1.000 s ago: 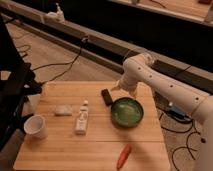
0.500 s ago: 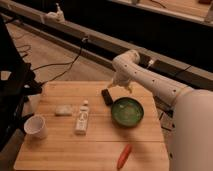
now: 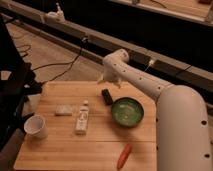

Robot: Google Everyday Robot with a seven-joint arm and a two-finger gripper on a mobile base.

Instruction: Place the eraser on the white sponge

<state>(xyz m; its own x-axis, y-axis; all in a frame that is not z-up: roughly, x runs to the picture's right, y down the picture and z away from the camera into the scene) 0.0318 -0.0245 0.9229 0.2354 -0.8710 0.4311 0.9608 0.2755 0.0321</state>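
The eraser (image 3: pixel 107 96), a small black block, lies on the wooden table (image 3: pixel 100 142) just left of the green bowl. The white sponge (image 3: pixel 63 110) lies flat on the table's left part, well left of the eraser. My gripper (image 3: pixel 103 78) hangs at the end of the white arm (image 3: pixel 135 80) over the table's far edge, a little above and behind the eraser. It is open with nothing in it and touches neither object.
A green bowl (image 3: pixel 127 111) sits right of the eraser. A white bottle-like object (image 3: pixel 82 119) lies between the sponge and the bowl. A white cup (image 3: pixel 36 126) stands at the left edge and an orange-red carrot-like object (image 3: pixel 124 156) lies near the front edge. Cables run over the floor behind.
The arm has swung to the left, bringing the gripper from over the bowl's side to the far edge behind the eraser. The objects on the table have not moved.
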